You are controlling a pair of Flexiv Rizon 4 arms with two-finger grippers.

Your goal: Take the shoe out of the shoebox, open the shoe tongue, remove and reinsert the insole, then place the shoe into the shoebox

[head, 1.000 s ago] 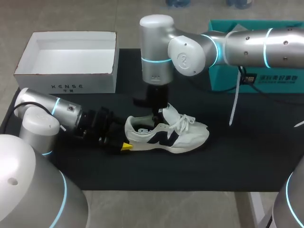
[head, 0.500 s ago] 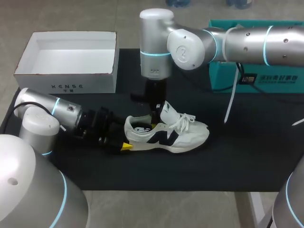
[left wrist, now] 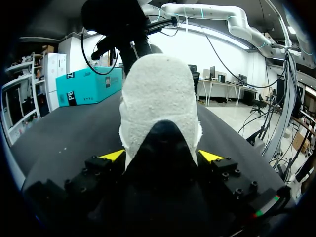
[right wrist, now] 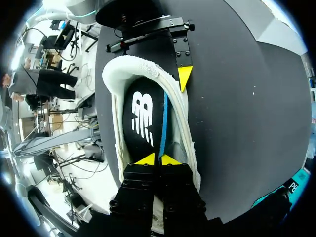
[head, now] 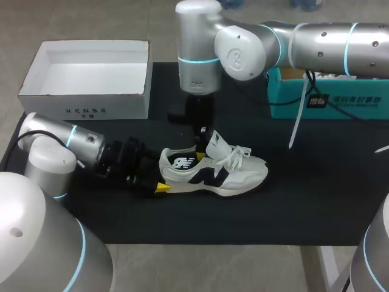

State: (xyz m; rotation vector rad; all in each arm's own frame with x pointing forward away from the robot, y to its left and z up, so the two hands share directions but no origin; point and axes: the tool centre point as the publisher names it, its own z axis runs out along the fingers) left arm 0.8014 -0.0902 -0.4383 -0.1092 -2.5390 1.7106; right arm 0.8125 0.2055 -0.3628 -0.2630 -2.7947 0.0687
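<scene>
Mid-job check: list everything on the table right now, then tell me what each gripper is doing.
shoe: one, white with a dark side logo, lying mid-table, toe toward the right arm's side.
insole: one, black with white logo and blue edge, in the shoe's opening.
shoebox: one, white, open with nothing inside, at the table's far left.
teal box: one, teal, at the table's far right.
table: one, black top.
left gripper: one, yellow-tipped, shut on the shoe's heel from both sides.
right gripper: one, yellow-tipped, over the shoe's opening, shut on the insole's blue edge.
</scene>
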